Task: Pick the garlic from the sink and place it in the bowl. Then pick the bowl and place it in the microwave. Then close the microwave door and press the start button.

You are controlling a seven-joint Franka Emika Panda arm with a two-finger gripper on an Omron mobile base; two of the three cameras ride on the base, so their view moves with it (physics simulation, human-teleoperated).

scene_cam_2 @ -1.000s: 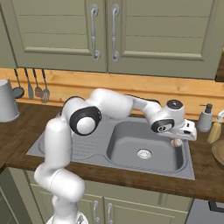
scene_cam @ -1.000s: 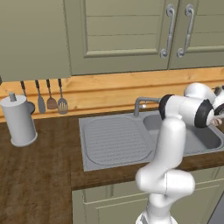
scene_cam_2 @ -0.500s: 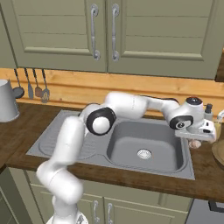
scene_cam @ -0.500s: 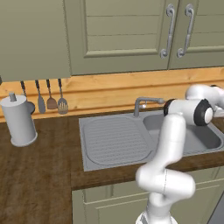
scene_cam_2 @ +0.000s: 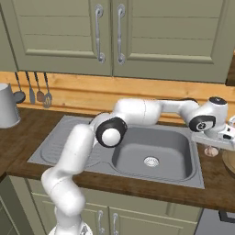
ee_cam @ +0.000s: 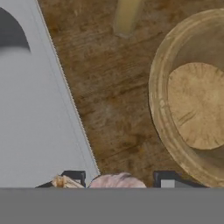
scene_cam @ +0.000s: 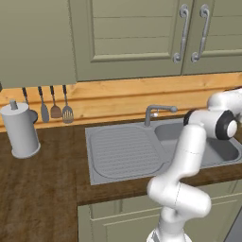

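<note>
The garlic (ee_cam: 117,180), a pale pinkish bulb, sits between the two dark fingertips of my gripper (ee_cam: 118,180), which is shut on it. In the right base view the gripper (scene_cam_2: 212,147) hangs over the wooden counter just right of the sink (scene_cam_2: 137,137), with the garlic (scene_cam_2: 211,151) under the hand. The brown wooden bowl (ee_cam: 159,109) stands on the counter to the right of the hand, its lighter inside bare, and its rim (scene_cam_2: 229,161) shows at the frame's right edge. The grey sink's rim (ee_cam: 39,109) lies to the left. The microwave is out of view.
A pale bottle (ee_cam: 127,15) stands on the counter beyond the sink rim. The grey tap (scene_cam: 158,112) rises behind the basin. A white canister (scene_cam: 19,130) and hanging utensils (scene_cam: 54,106) are at the far left. Green wall cabinets (scene_cam_2: 110,36) hang overhead.
The arm has swung to the right with the garlic in the gripper, from above the basin's right side to over the counter beside the bowl.
</note>
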